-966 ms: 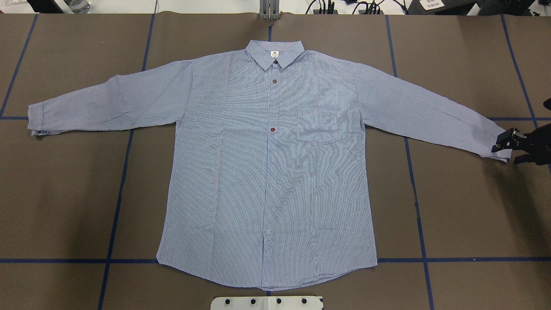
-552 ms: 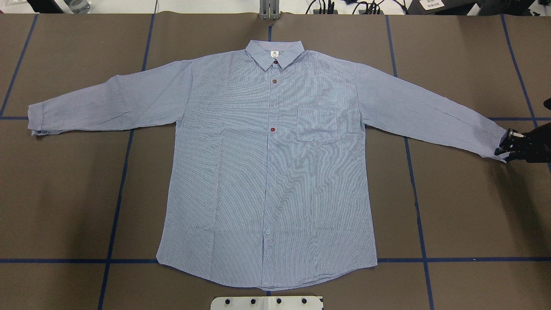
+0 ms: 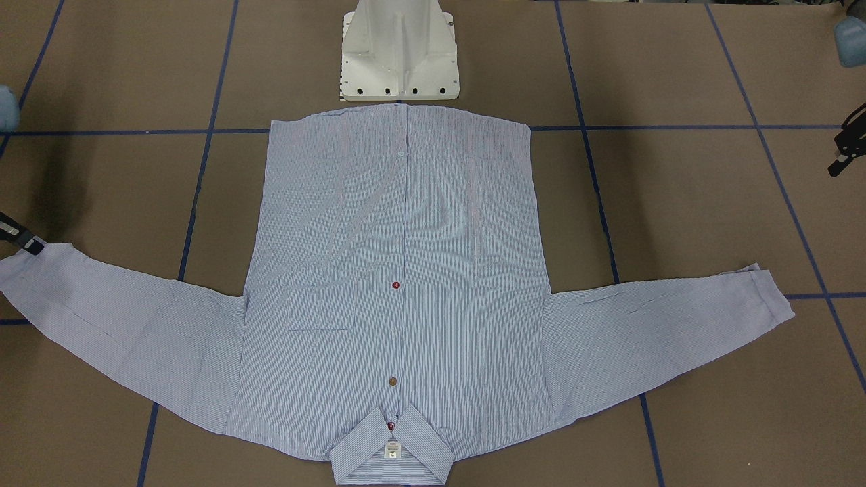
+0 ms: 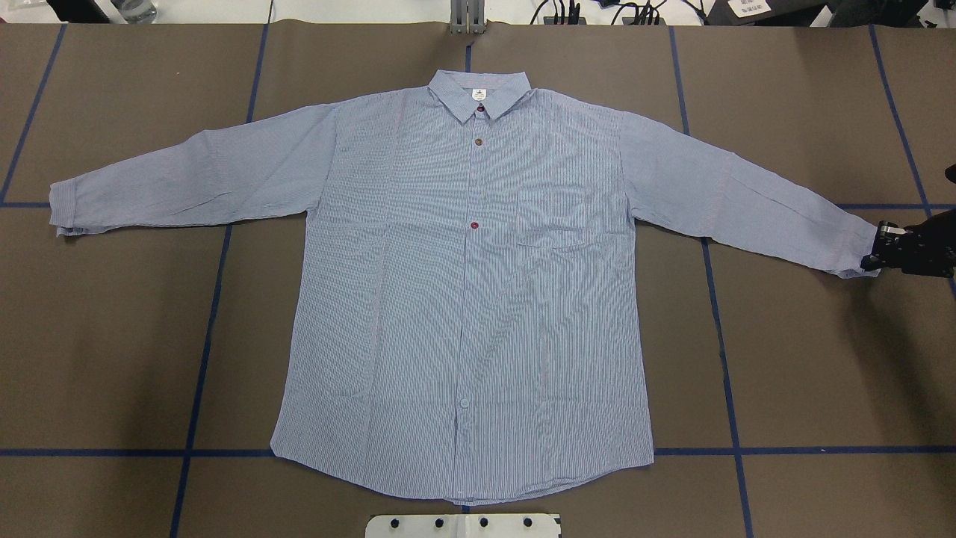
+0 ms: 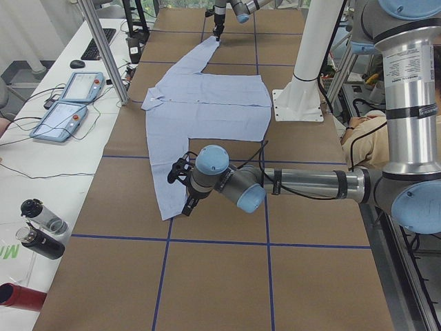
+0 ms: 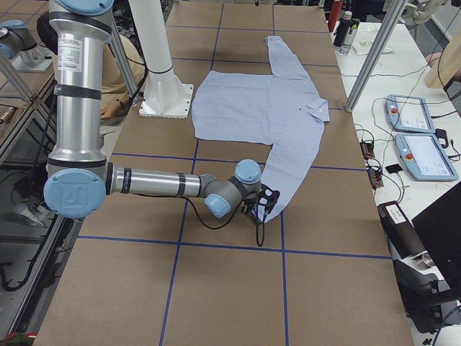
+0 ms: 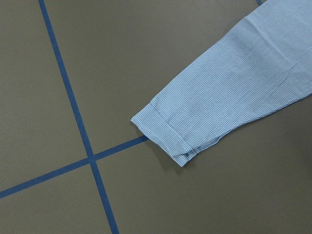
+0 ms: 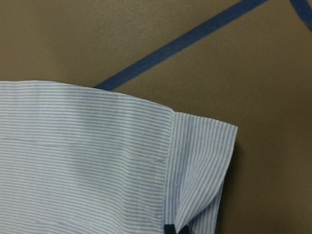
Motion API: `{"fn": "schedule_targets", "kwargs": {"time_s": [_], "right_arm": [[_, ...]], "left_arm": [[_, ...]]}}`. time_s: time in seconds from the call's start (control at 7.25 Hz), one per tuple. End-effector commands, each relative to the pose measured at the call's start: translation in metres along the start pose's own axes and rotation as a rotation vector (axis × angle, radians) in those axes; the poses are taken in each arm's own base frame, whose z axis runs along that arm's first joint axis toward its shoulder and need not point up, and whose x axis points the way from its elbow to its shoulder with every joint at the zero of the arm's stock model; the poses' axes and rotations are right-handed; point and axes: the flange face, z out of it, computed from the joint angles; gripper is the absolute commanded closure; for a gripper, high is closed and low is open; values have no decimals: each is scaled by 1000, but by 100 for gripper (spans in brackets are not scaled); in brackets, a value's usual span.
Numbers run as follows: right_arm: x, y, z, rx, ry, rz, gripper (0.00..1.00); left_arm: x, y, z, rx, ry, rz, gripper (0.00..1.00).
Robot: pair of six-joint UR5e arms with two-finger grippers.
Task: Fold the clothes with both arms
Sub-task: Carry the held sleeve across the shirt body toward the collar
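The right gripper (image 4: 874, 254) is pinched shut on the sleeve cuff (image 8: 202, 161) at three o'clock in the overhead view (its fingertips barely show from the wrist). The left gripper (image 5: 180, 187) hangs near the nine o'clock cuff (image 4: 63, 209); whether its jaws are parted, I cannot tell. The shirt (image 4: 463, 299) lies flat on the brown table (image 4: 821, 373), collar at twelve.

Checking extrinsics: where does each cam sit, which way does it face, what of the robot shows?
Front-facing: across table, facing robot, steeply down on shirt; pedestal on top, right gripper at view's left.
Overhead: behind robot, forward-down; right gripper at view's right.
Exterior left: table's left end; left arm near.
Exterior right: opposite end; right arm near.
Left wrist: down on free cuff; no fingers.
Right wrist: close on pinched cuff; fingertips at bottom edge.
Shared: front-facing and overhead show right gripper at pinched cuff, mirrored.
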Motion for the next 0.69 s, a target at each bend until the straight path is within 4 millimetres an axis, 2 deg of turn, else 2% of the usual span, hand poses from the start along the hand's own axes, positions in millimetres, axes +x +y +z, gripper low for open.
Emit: {"fn": "schedule_targets", "kwargs": {"time_s": [0.0, 0.14, 0.28, 0.41, 0.55], "right_arm": [[-77, 11, -14, 9, -86, -89, 100], [-147, 19, -6, -20, -117, -127, 100], [-237, 30, -4, -53, -127, -103, 100], [-318, 46, -6, -76, -114, -105, 100], [-392, 75, -3, -58, -93, -111, 100]], "left_arm": [[3, 1, -2, 1, 1, 3, 0], [4, -1, -2, 4, 2, 7, 0], [7, -3, -6, 14, 3, 17, 0], [10, -5, -8, 19, 4, 22, 0], [10, -6, -9, 21, 4, 24, 0]]}}
